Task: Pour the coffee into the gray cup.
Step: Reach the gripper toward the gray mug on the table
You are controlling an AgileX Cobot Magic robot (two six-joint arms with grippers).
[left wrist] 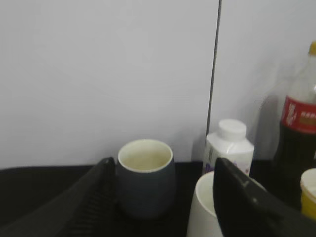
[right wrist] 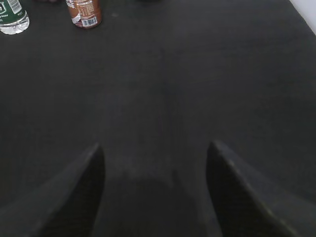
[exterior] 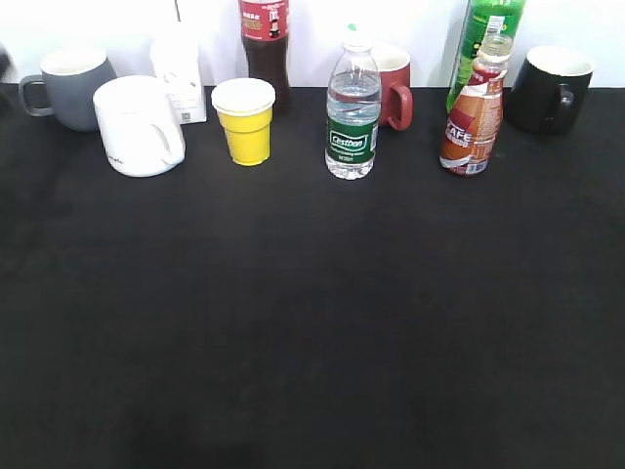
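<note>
The coffee bottle (exterior: 473, 122) stands upright at the back right of the black table, and its lower part shows at the top left of the right wrist view (right wrist: 85, 12). The gray cup (exterior: 70, 86) stands at the back left corner, empty, and shows in the left wrist view (left wrist: 145, 178). My left gripper (left wrist: 163, 165) is open, with the gray cup ahead of its fingers, apart from them. My right gripper (right wrist: 154, 148) is open and empty over bare table, well short of the coffee. Only my left gripper shows in the exterior view, blurred at the left edge.
Along the back stand a white mug (exterior: 140, 125), a white carton (exterior: 181, 80), a cola bottle (exterior: 266, 44), a yellow cup (exterior: 245, 121), a water bottle (exterior: 353, 117), a red mug (exterior: 393, 83), a green bottle (exterior: 480, 39) and a black mug (exterior: 551, 88).
</note>
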